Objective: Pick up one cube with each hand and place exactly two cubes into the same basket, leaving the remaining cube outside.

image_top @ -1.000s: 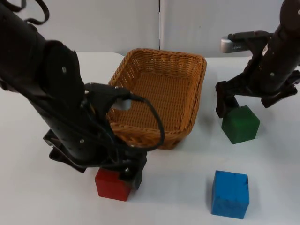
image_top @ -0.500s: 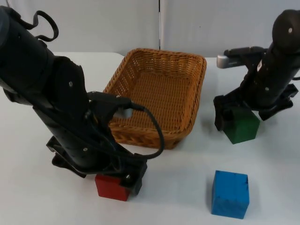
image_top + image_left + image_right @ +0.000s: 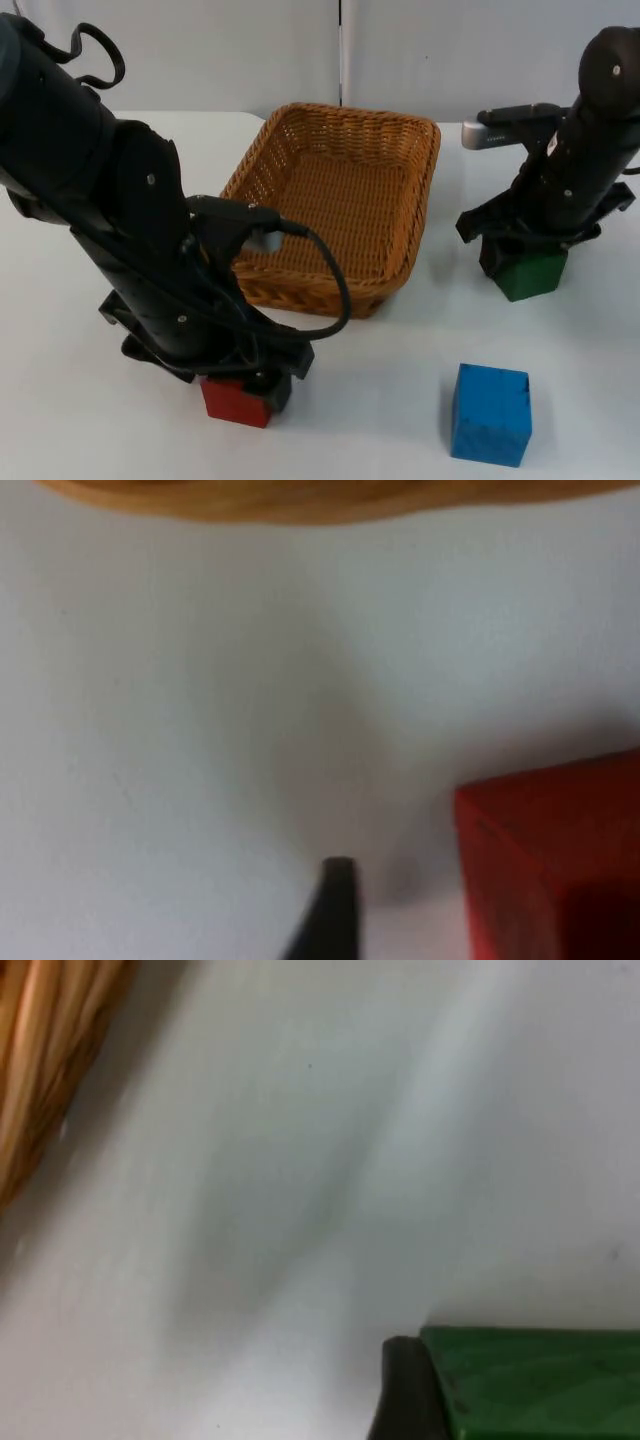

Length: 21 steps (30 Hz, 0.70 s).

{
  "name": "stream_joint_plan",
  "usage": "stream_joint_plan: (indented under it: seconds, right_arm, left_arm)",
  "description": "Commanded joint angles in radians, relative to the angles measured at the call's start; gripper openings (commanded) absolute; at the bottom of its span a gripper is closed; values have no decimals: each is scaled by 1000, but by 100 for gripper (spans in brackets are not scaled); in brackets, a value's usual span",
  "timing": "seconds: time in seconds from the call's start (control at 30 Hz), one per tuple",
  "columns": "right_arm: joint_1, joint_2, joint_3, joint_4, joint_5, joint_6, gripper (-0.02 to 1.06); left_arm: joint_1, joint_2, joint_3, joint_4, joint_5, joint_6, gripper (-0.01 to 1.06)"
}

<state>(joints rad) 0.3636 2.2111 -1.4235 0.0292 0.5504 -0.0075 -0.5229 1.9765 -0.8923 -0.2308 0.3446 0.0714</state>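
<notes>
Left gripper [image 3: 240, 375]: down over the red cube [image 3: 235, 402] in front of the basket [image 3: 300, 290]; one fingertip [image 3: 330, 910] stands apart from the cube's side; grip cannot be told.
Right gripper [image 3: 520, 255]: down on the green cube [image 3: 530, 275], right of the basket; one fingertip [image 3: 405, 1390] touches its side; closed on the cube.
Blue cube [image 3: 490, 413]: alone on the table [image 3: 80, 420], near front.

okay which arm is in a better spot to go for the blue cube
Right, probably. The blue cube lies on the right side of the table, nearer the right hand, now down over the green cube. The left hand is at the red cube.
</notes>
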Motion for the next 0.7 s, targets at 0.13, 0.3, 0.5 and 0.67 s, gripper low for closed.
stream_joint_plan:
  seconds: [0.13,0.3,0.5,0.67]
  right_arm:
    - [8,-26,-3,0,-5,0,0]
    - [8,-93,-3,-4,18,-2,0]
    - [8,-188,-3,-29,82,-4,0]
    - [8,-286,-3,-53,135,-7,0]
  left_arm:
    - [-6,-1,0,-23,12,-9,33]
    - [-6,-9,0,-23,38,-35,0]
    - [-6,-47,0,-19,69,-55,0]
    - [-6,-130,0,-15,97,-57,0]
